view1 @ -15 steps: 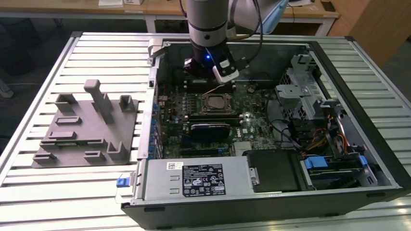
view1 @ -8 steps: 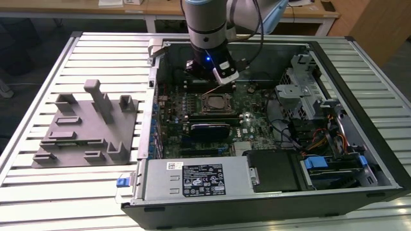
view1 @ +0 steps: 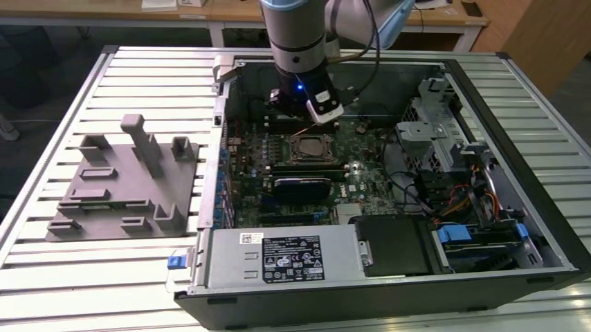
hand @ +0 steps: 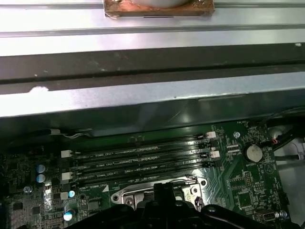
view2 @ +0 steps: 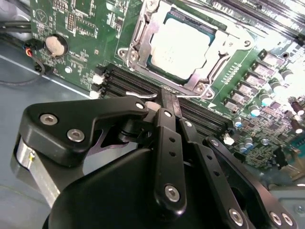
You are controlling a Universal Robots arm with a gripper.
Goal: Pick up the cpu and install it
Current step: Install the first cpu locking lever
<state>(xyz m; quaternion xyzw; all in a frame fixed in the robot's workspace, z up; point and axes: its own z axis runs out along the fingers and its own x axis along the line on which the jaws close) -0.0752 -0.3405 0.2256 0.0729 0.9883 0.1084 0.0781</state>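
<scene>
The cpu [view2: 178,45], a pale silvery square chip, lies flat inside the metal-framed socket [view2: 138,36] on the green motherboard [view2: 81,24]. In the exterior view the socket [view1: 308,148] sits mid-board inside the open computer case. My gripper [view2: 165,98] hangs just above the memory slots beside the socket, its black fingers pressed together with nothing between them. The gripper [view1: 299,130] is a little behind the socket in the exterior view. In the first wrist view the gripper [hand: 164,191] stands over the socket frame [hand: 124,195].
A gray slotted fixture [view1: 124,187] rests on the slatted table [view1: 55,270] at the exterior view's left of the case. The case holds a power supply [view1: 277,257], a drive cage [view1: 434,111] and cables [view1: 452,200]. Memory slots [hand: 138,160] and the case wall [hand: 143,95] lie beyond the gripper.
</scene>
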